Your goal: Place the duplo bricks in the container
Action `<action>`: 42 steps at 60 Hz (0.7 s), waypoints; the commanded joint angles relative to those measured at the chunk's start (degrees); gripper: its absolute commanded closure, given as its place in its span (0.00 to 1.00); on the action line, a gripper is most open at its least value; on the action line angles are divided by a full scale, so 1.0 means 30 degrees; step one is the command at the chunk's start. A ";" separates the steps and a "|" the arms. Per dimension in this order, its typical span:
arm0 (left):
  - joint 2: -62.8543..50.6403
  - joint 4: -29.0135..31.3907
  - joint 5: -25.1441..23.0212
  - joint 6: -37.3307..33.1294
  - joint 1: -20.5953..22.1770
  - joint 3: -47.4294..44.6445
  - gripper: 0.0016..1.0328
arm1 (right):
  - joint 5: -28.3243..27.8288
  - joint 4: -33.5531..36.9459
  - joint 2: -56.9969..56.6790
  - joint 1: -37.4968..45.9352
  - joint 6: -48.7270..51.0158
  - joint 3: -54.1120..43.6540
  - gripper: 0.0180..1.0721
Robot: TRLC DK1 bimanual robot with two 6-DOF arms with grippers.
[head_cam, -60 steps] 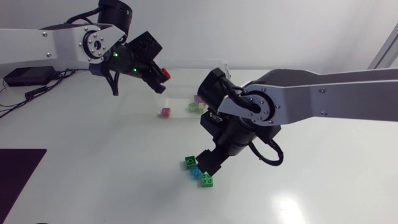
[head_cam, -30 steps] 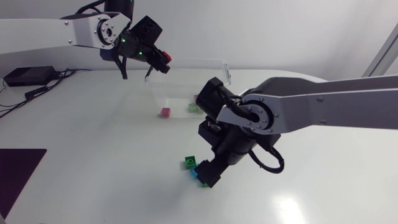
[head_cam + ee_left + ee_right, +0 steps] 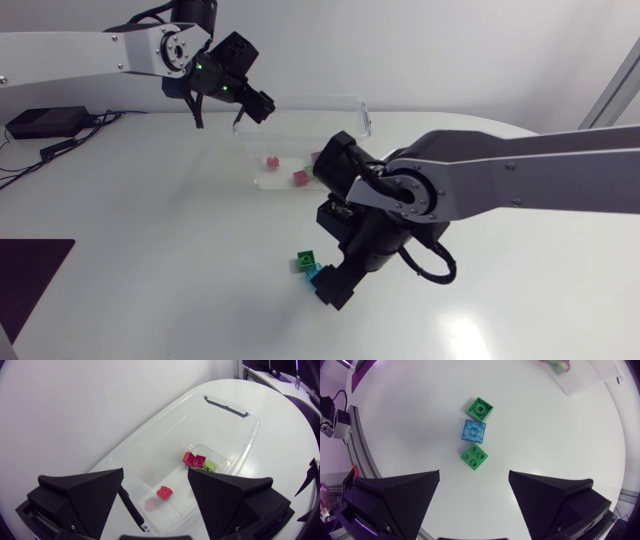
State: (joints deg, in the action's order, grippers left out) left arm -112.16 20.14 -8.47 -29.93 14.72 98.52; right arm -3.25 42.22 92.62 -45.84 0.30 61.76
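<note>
- Clear plastic container (image 3: 320, 99): far centre of the table. It holds a small red duplo brick (image 3: 164, 492), two more red bricks side by side and a lime-green brick (image 3: 210, 465) just beside those two.
- Left arm: enters from the left, raised. The left gripper (image 3: 155, 477) is tipped down over the container's left end, fingers spread, holding nothing.
- Right arm: bent across the middle. The right gripper (image 3: 474, 476) points down at the near table, fingers spread, empty.
- Loose bricks under the right gripper, in a close row: green square brick (image 3: 480, 409), translucent blue brick (image 3: 474, 431), second green brick (image 3: 474, 456).
</note>
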 commanded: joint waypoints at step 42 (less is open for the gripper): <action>1.0257 0.1314 0.0011 -0.1682 -0.1010 -0.8436 0.04 | -0.2463 -0.0596 0.2672 0.1248 0.9950 -0.0341 0.08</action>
State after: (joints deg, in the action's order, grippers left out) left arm -84.58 23.70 -8.47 -33.26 11.99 75.81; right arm -10.00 39.20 98.15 -42.26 25.39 60.01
